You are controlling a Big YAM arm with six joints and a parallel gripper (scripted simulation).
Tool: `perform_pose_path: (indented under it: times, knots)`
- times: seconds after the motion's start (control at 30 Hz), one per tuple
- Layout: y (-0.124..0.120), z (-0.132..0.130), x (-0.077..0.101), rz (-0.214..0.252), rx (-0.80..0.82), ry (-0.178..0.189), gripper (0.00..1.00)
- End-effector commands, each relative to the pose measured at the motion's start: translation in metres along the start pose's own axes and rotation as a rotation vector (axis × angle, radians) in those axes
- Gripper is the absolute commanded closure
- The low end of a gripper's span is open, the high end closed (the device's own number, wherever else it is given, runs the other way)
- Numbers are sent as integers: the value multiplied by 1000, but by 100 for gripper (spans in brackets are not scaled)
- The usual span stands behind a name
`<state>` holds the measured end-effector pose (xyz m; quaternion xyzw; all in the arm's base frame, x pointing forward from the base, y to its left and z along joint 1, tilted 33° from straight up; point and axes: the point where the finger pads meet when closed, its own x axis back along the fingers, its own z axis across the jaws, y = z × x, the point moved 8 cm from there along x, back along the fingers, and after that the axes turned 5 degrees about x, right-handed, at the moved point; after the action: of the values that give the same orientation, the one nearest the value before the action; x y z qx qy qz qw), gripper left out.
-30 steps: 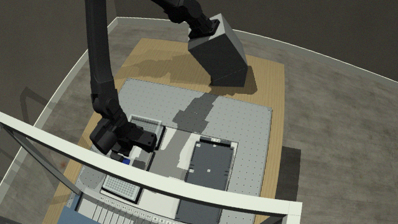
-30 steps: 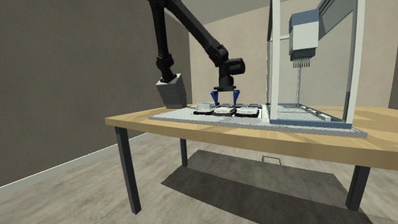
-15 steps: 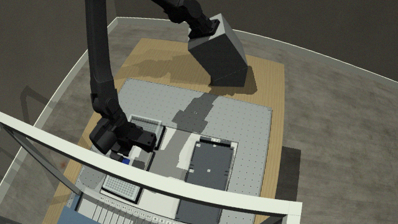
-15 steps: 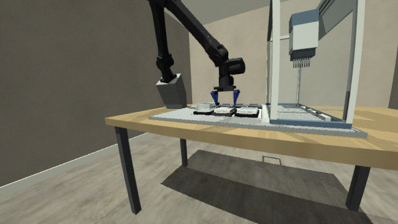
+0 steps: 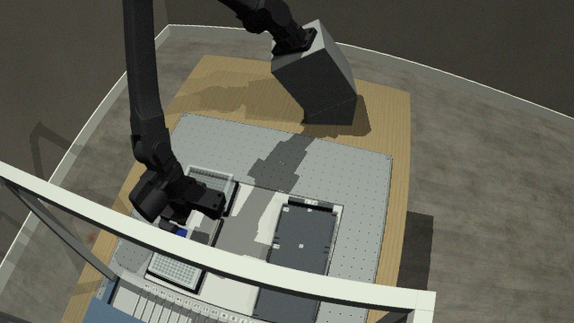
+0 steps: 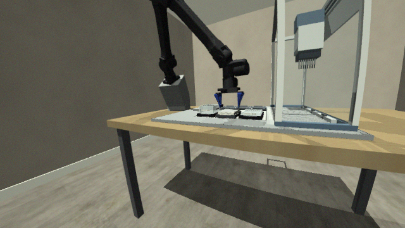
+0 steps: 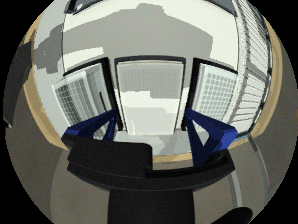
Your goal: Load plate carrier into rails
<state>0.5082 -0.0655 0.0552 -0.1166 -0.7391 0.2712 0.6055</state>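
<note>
My gripper [image 6: 228, 101] hangs with its blue fingers fully apart, holding nothing. Directly below, between them, plate M60 [image 7: 148, 92] lies in nest S2. It looks light, rigid and slick; I would clamp its long sides. Farther ahead waits carrier PC7 [image 5: 301, 240].

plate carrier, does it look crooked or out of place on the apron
Nothing stands out. In the top view the dark carrier lies flat, its sides about parallel to the base plate's edge, with all sites bare. The three plates sit in their row, and the open gripper hovers above the middle plate.
</note>
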Motion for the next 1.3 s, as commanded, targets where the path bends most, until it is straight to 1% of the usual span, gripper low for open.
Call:
perform_pose_path:
  times: [0.0, 0.07, 0.2, 0.33, 0.43, 0.5, 0.9, 0.97, 1.0, 1.27]
  knots:
    - [-8, 5, 0, 1, -4, 1, 0]
    - [-3, 7, -10, -4, 3, 12, 0]
    - [-2, 6, -14, -4, 3, 12, 0]
    - [-7, -2, -16, 2, -5, -2, 0]
    - [-8, -3, -16, 1, -3, 2, 0]
    - [-10, -9, -17, 6, -12, -14, 0]
    - [-10, -11, -29, 6, -11, -13, 0]
    - [-10, -11, -29, 6, -11, -13, 0]
    - [-9, -9, -29, 2, -5, -2, 0]
    - [-9, -9, -29, 2, -5, -1, 0]
